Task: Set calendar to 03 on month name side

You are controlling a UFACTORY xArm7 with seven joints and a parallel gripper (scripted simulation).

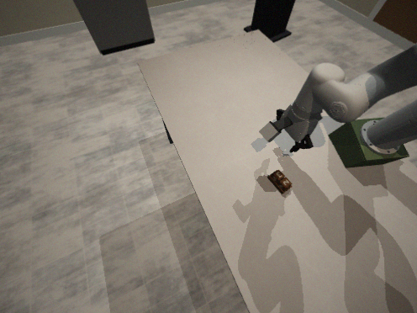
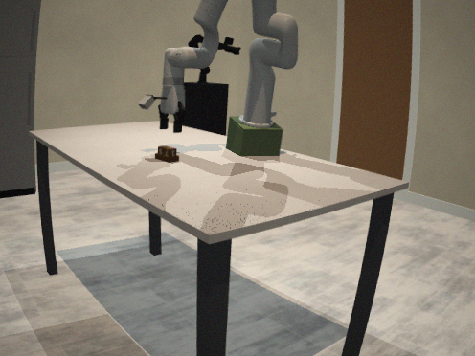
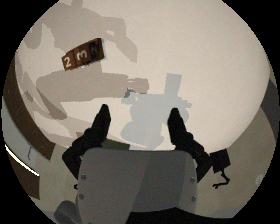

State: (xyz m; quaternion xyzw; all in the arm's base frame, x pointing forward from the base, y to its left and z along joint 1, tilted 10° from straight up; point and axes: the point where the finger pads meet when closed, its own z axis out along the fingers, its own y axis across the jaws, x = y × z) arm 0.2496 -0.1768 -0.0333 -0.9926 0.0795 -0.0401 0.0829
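The calendar's brown tray lies on the table. Two brown cubes stand side by side in it. In the wrist view, three faces show in a row: a light 2, a light 3 and a darker, shaded 2 at the right. In the top view, small light marks show on the cubes' tops. The month's name and the digits of the reading side cannot be read. My gripper is open and empty, above the table and off to the base side of the calendar, touching nothing.
The arm's green base block stands on the table, beyond the gripper from the calendar. The arm's shadows fall around the tray. A grey cabinet and a black stand are on the floor beyond the table.
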